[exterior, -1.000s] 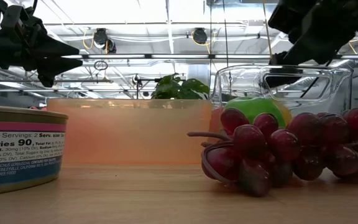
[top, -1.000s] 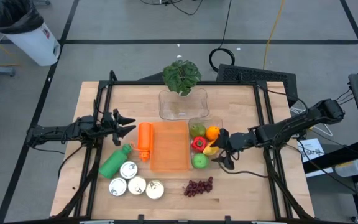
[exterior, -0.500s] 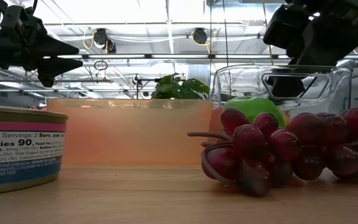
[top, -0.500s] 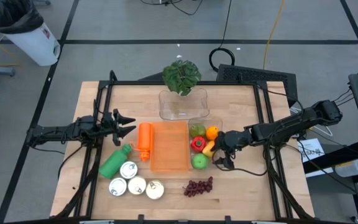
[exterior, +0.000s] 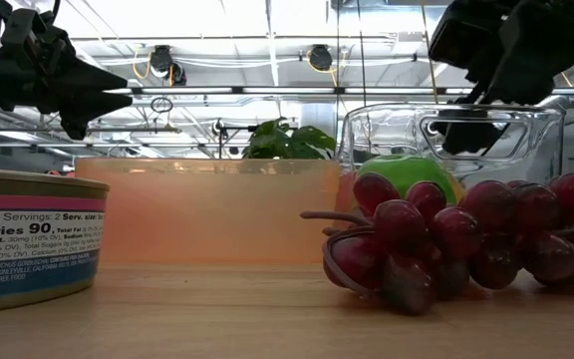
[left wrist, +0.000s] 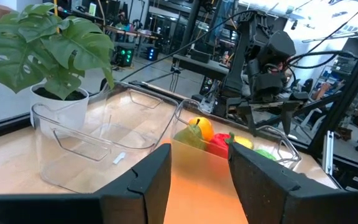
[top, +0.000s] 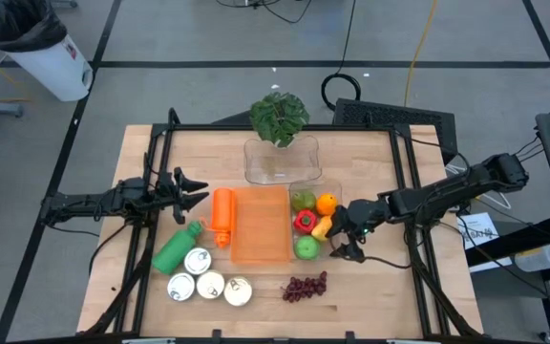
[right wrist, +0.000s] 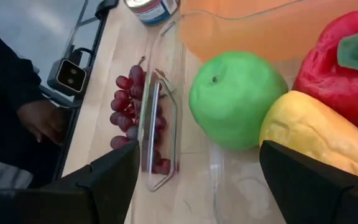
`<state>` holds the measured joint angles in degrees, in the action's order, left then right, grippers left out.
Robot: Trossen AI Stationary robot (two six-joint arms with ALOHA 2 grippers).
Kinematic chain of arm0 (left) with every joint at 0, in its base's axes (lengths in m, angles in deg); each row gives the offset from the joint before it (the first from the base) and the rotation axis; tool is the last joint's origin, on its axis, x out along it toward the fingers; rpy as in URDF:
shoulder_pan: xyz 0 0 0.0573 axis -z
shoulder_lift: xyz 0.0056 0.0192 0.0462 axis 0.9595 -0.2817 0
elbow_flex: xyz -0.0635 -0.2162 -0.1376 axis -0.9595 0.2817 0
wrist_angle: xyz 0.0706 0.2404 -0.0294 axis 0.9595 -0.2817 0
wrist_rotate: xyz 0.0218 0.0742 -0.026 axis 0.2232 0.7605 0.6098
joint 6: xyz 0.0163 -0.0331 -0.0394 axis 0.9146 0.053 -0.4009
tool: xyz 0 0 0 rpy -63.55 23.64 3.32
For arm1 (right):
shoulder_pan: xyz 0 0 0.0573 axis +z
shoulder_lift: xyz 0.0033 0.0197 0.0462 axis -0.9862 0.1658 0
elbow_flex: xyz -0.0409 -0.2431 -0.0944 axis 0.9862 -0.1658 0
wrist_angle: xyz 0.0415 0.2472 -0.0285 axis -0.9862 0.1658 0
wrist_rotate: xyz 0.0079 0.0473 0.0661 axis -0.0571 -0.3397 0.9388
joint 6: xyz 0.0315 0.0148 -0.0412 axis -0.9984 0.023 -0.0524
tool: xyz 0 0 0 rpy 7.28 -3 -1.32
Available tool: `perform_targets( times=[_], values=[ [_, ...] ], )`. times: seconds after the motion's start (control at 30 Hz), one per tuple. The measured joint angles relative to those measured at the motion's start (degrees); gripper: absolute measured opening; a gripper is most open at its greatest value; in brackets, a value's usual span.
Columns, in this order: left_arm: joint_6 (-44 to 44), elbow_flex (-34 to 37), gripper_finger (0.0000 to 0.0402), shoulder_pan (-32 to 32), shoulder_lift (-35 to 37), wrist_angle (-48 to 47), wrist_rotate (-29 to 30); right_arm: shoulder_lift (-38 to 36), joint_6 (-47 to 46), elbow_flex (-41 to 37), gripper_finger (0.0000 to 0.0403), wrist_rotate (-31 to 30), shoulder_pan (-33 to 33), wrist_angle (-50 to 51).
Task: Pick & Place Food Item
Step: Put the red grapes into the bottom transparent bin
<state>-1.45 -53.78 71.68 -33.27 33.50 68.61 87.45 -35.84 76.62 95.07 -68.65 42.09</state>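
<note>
A pale wooden worktop (top: pixel 370 287) stands on a grey floor inside a black frame, with a white bin (top: pixel 41 53) off its far left corner and a potted plant (top: pixel 279 118) at its far edge; the right pincer (top: pixel 345 232) hangs at the right-hand rim of a clear container (top: pixel 337 185), its fingers spread wide and holding nothing; directly ahead of those fingers, inside the container, lie a green apple (right wrist: pixel 231 99), a yellow banana (right wrist: pixel 316 136) and a red pepper (right wrist: pixel 340 74), with an orange (top: pixel 326 203) and a pear-like green fruit (top: pixel 302 200) beyond them; a bunch of red grapes (top: pixel 305 286) rests on the bare wood just outside the container, near the pincer on the side toward the worktop's front edge; an orange tray (top: pixel 261 225) sits past the container; the left pincer (top: pixel 199 191) waits well apart over the left side, fingers parted and empty, beside an orange bottle (top: pixel 222 214), a green bottle (top: pixel 178 247) and four cans (top: pixel 209 276).
</note>
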Motion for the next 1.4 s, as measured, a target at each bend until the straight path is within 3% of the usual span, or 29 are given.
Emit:
perform_targets(
  times=[0.37, 0.5, 0.73, 1.03, 1.17, 1.4],
  values=[
    [0.0, 0.0, 0.0174, 0.0, 0.0, 0.0, 0.0, -10.0, 1.2, 0.0, 0.0313, -0.3, 4.7, -1.0],
    [0.0, 0.0, 0.0185, 0.0, 0.0, 0.0, 0.0, -10.5, 1.5, 0.0, 0.0313, -4.6, 9.2, -4.4],
    [0.0, 0.0, 0.0203, 0.0, 0.0, 0.0, 0.0, -5.9, 2.2, 0.0, 0.0313, -12.0, 16.9, -13.0],
    [0.0, 0.0, 0.0198, 0.0, 0.0, 0.0, 0.0, 6.6, 4.3, 0.8, 0.0313, -22.7, 25.4, -30.6],
    [0.0, 0.0, 0.0187, 0.0, 0.0, 0.0, 0.0, 11.3, 3.0, 7.2, 0.0313, -27.7, 27.3, -24.6],
    [0.0, 0.0, 0.0170, 0.0, 0.0, 0.0, 0.0, 23.0, 4.4, 25.6, 0.0313, -33.5, 28.1, -1.4]
  ],
)
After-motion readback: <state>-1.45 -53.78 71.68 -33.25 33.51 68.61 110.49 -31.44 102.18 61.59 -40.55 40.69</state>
